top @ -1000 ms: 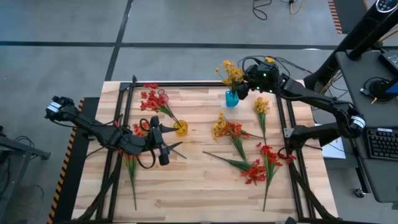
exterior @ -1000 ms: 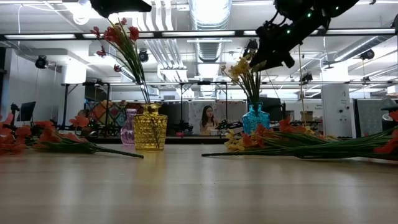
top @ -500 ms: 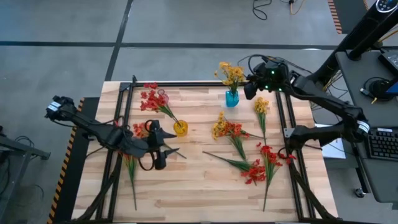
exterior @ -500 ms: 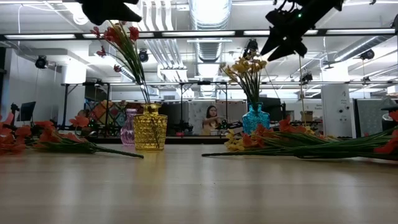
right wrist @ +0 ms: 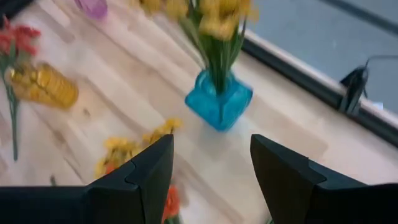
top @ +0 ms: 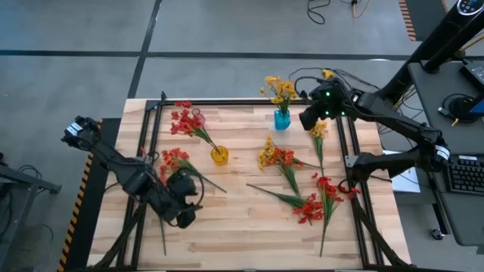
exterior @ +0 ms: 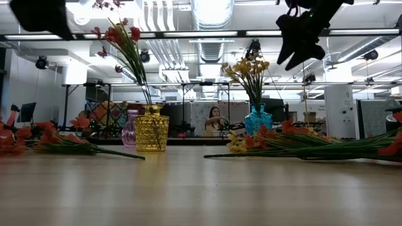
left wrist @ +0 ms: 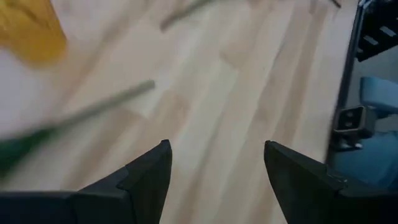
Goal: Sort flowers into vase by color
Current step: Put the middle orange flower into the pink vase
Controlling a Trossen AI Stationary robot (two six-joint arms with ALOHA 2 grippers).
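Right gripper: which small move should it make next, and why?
Probably it should lower onto the yellow sprig lying just below it. The right gripper is open and empty beside the blue vase, which already holds yellow flowers, and that loose sprig is the nearest one of the same colour.

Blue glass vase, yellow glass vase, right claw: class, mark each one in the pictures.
Blue glass vase (top: 281, 120): high view, its body.
Yellow glass vase (exterior: 151, 128): low view, middle of its textured body.
Right claw (right wrist: 210, 163): right wrist view, midway between its open fingertips.
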